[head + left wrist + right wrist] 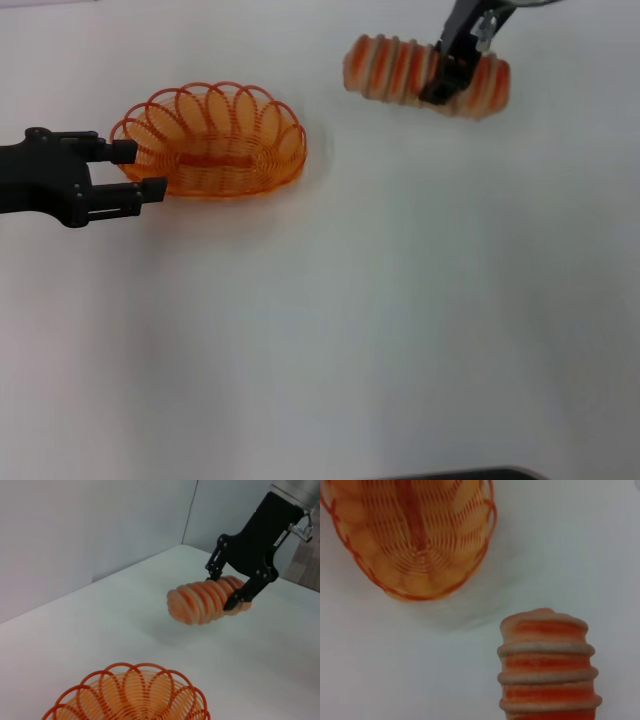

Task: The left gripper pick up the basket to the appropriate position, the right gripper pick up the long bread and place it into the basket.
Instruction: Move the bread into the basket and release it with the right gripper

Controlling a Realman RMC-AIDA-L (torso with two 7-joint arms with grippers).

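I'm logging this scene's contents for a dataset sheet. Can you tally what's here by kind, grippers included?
Baskets: 1, the orange wire basket, empty, on the white table.
Breads: 1, the long bread, held in the air.
Grippers: 2, the left gripper open at the basket's end, and the right gripper shut on the bread.
Total: 4

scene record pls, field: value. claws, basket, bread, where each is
left claw: open, at the left end of the basket, fingers above its rim
basket: on the white table, nothing in it
right claw: shut on the long bread, gripping across its middle
long bread: lifted off the table, right of the basket, not over it
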